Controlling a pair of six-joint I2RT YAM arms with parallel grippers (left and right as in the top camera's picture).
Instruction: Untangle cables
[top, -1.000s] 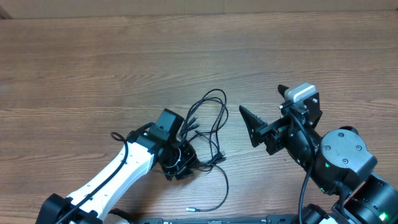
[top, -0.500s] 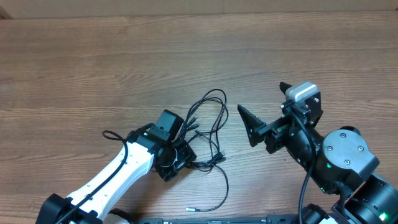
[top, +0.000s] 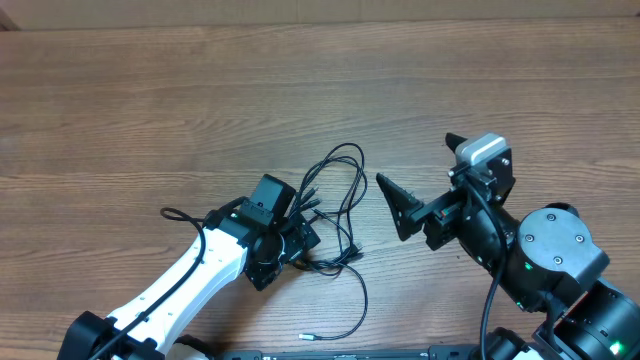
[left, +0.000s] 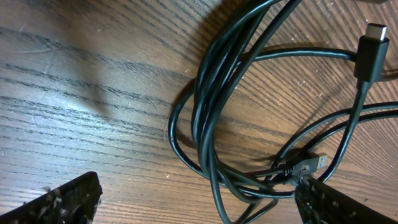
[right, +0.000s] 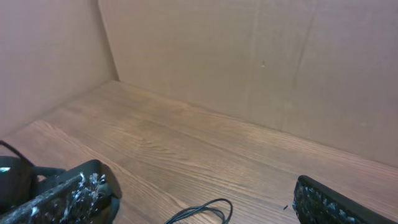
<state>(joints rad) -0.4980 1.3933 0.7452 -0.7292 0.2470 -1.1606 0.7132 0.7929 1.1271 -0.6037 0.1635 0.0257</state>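
Note:
The cables (top: 338, 205) lie as a tangle of thin black cords in the middle of the table, one loose strand ending in a silver tip (top: 306, 338) near the front edge. My left gripper (top: 283, 255) stands open over the tangle's left side. In the left wrist view the looped cables (left: 210, 112) run between its fingers (left: 65, 200), touching neither, with a black plug (left: 371, 53) and a small silver-tipped plug (left: 313, 163) to the right. My right gripper (top: 413, 160) is open and empty just right of the tangle. Only one cable loop (right: 208, 210) shows low between its fingertips (right: 74, 190).
The wood table (top: 300, 90) stretches bare behind the tangle. Brown walls (right: 249, 56) close it in at the back and left. A thicker black arm wire (top: 178, 214) curls beside the left arm. The right arm's bulky body (top: 550, 250) fills the front right corner.
My left gripper has opened wide over the cables, which stay on the table. My right gripper has opened a little more and edged left towards the tangle.

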